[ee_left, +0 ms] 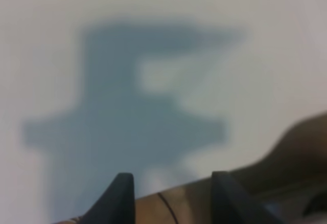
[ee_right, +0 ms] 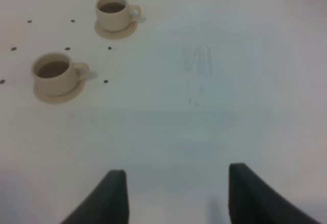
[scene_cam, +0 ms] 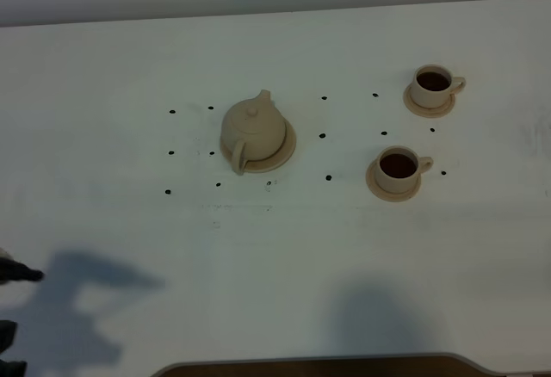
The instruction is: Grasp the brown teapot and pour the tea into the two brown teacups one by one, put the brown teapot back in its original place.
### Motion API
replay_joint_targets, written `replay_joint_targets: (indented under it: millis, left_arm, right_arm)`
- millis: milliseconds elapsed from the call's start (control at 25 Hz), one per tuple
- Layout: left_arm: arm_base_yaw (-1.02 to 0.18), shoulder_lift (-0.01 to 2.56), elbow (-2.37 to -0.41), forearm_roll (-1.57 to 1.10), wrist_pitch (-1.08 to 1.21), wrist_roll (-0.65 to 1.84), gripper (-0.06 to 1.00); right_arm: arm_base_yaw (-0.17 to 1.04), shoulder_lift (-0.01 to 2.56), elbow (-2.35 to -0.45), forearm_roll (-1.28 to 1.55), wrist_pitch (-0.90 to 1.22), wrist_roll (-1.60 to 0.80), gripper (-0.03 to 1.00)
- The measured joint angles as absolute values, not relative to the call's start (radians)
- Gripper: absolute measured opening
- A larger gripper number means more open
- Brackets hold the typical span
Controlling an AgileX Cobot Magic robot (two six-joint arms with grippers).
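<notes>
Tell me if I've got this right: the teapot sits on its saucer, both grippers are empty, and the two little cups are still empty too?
Not quite. The teapot does sit on its saucer and both grippers are empty, but the exterior high view shows dark tea in both cups: the farther cup and the nearer cup.

The tan teapot point(scene_cam: 252, 132) sits upright on its round saucer point(scene_cam: 286, 147); two teacups point(scene_cam: 431, 85) point(scene_cam: 399, 166), on saucers, hold dark tea.

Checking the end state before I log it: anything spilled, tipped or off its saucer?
Nothing stands out. The brown teapot sits upright on its saucer, lid on. Both teacups stand upright on their saucers, dark tea inside. No puddle shows on the table.
</notes>
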State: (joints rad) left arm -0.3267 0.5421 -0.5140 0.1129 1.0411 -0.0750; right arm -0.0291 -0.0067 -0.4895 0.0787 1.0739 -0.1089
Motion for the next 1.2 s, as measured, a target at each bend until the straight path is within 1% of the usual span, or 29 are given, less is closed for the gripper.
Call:
replay_joint_targets:
  millis: [160, 320, 600, 840, 1200]
  left_arm:
    - [-0.171, 0.472, -0.513, 0.112, 1.042, -0.072, 0.37]
    - [-0.103, 0.371, -0.511, 0.106, 1.042, -0.055, 0.37]
    - [-0.099, 0.156, -0.508, 0.084, 1.043, -0.013, 0.37]
    - [-0.099, 0.021, -0.508, 0.082, 1.043, -0.011, 0.37]
    - [-0.095, -0.005, -0.507, 0.082, 1.044, -0.010, 0.37]
  right_arm:
    - [-0.029, -0.007, -0.490, 0.079, 1.074, -0.109, 0.44]
    - [-0.029, -0.007, -0.490, 0.079, 1.074, -0.109, 0.44]
    - [-0.029, -0.007, -0.490, 0.079, 1.074, -0.109, 0.44]
    - [-0.029, -0.007, -0.490, 0.079, 1.074, -0.109, 0.44]
    - [-0.029, -0.007, -0.490, 0.079, 1.074, -0.109, 0.44]
